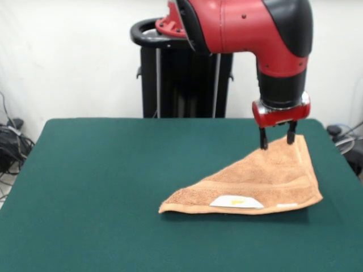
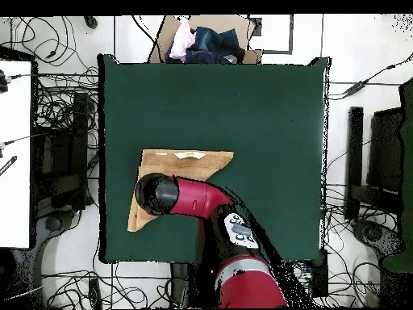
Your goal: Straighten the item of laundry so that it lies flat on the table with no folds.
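Dark green table [image 1: 102,187]; peach-orange towel [image 1: 266,181] lies on it, folded into triangle, label up.

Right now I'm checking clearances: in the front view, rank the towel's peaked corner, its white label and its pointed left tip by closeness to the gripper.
1. Peaked corner, at the gripper fingertips.
2. White label, below, on the front fold.
3. Left tip, farthest, toward table centre.

White wall [image 1: 74,56], cables [image 2: 48,48] on floor
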Available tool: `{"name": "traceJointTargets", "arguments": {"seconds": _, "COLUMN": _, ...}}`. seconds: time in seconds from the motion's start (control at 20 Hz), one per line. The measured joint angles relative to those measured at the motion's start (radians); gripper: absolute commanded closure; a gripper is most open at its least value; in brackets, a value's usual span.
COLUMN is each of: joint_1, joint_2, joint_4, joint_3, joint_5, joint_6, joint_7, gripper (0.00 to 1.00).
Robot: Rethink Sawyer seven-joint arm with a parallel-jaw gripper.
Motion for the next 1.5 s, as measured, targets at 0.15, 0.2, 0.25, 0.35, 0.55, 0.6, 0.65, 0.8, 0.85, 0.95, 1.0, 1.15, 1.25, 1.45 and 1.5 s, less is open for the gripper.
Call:
{"name": "traceJointTargets", "arguments": {"seconds": 0.15, "joint_1": 0.023, "joint_2": 0.0, "joint_4": -0.005, "joint_3": -0.013, "joint_5": 0.018, "joint_6": 0.0, "joint_7": 0.0, "gripper": 0.0}}
{"name": "traceJointTargets", "arguments": {"seconds": 0.2, "joint_1": 0.029, "joint_2": 0.001, "joint_4": -0.008, "joint_3": -0.016, "joint_5": 0.024, "joint_6": 0.0, "joint_7": 0.0, "gripper": 0.0}}
{"name": "traceJointTargets", "arguments": {"seconds": 0.25, "joint_1": 0.037, "joint_2": 0.004, "joint_4": -0.013, "joint_3": -0.02, "joint_5": 0.033, "joint_6": 0.0, "joint_7": 0.0, "gripper": 0.0}}
{"name": "traceJointTargets", "arguments": {"seconds": 0.35, "joint_1": 0.05, "joint_2": 0.014, "joint_4": -0.023, "joint_3": -0.03, "joint_5": 0.049, "joint_6": 0.0, "joint_7": 0.0, "gripper": 0.0}}
{"name": "traceJointTargets", "arguments": {"seconds": 0.55, "joint_1": 0.067, "joint_2": 0.035, "joint_4": -0.046, "joint_3": -0.043, "joint_5": 0.078, "joint_6": 0.0, "joint_7": 0.0, "gripper": 0.0}}
{"name": "traceJointTargets", "arguments": {"seconds": 0.6, "joint_1": 0.078, "joint_2": 0.045, "joint_4": -0.057, "joint_3": -0.053, "joint_5": 0.097, "joint_6": 0.0, "joint_7": 0.0, "gripper": 0.0}}
{"name": "traceJointTargets", "arguments": {"seconds": 0.65, "joint_1": 0.082, "joint_2": 0.047, "joint_4": -0.061, "joint_3": -0.057, "joint_5": 0.103, "joint_6": 0.0, "joint_7": 0.001, "gripper": 0.0}}
{"name": "traceJointTargets", "arguments": {"seconds": 0.8, "joint_1": 0.113, "joint_2": 0.052, "joint_4": -0.075, "joint_3": -0.087, "joint_5": 0.14, "joint_6": 0.0, "joint_7": 0.011, "gripper": 0.0}}
{"name": "traceJointTargets", "arguments": {"seconds": 0.85, "joint_1": 0.122, "joint_2": 0.052, "joint_4": -0.078, "joint_3": -0.096, "joint_5": 0.151, "joint_6": 0.0, "joint_7": 0.018, "gripper": 0.0}}
{"name": "traceJointTargets", "arguments": {"seconds": 0.95, "joint_1": 0.138, "joint_2": 0.052, "joint_4": -0.083, "joint_3": -0.111, "joint_5": 0.175, "joint_6": 0.0, "joint_7": 0.036, "gripper": 0.0}}
{"name": "traceJointTargets", "arguments": {"seconds": 1.0, "joint_1": 0.156, "joint_2": 0.052, "joint_4": -0.088, "joint_3": -0.127, "joint_5": 0.217, "joint_6": 0.0, "joint_7": 0.071, "gripper": 0.0}}
{"name": "traceJointTargets", "arguments": {"seconds": 1.15, "joint_1": 0.165, "joint_2": 0.051, "joint_4": -0.092, "joint_3": -0.13, "joint_5": 0.287, "joint_6": 0.0, "joint_7": 0.137, "gripper": 0.0}}
{"name": "traceJointTargets", "arguments": {"seconds": 1.25, "joint_1": 0.166, "joint_2": 0.051, "joint_4": -0.097, "joint_3": -0.13, "joint_5": 0.335, "joint_6": 0.001, "joint_7": 0.196, "gripper": 0.0}}
{"name": "traceJointTargets", "arguments": {"seconds": 1.45, "joint_1": 0.166, "joint_2": 0.05, "joint_4": -0.107, "joint_3": -0.13, "joint_5": 0.396, "joint_6": 0.002, "joint_7": 0.291, "gripper": 0.0}}
{"name": "traceJointTargets", "arguments": {"seconds": 1.5, "joint_1": 0.166, "joint_2": 0.05, "joint_4": -0.11, "joint_3": -0.13, "joint_5": 0.409, "joint_6": 0.002, "joint_7": 0.314, "gripper": 0.0}}
